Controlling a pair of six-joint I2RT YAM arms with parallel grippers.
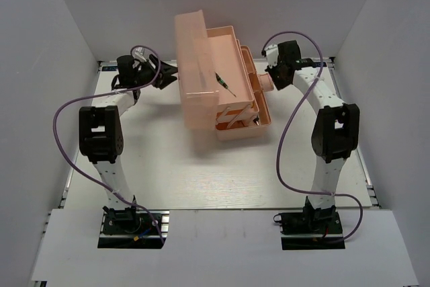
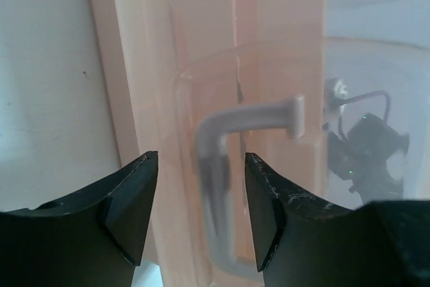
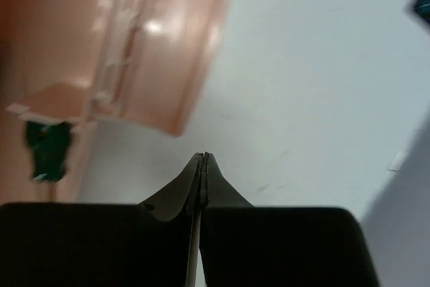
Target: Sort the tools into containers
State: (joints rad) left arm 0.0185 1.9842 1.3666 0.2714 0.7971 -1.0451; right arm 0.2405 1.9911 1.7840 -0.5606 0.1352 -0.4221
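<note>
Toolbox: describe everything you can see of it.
The large translucent peach-pink plastic toolbox sits far-centre on the white table, opened: its lid stands at the left and its stepped trays fan rightward. A slim dark tool lies in the upper tray. A pale handle shows on the lid's outer face. The open left gripper faces the lid; the shut right gripper is by the right end. Contact unclear.

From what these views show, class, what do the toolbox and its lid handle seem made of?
Toolbox: probably plastic, glossy translucent peach-pink; highlights glint on its see-through walls. Lid handle: likely plastic too, pale grey and matte, but too blurred to be sure.
</note>
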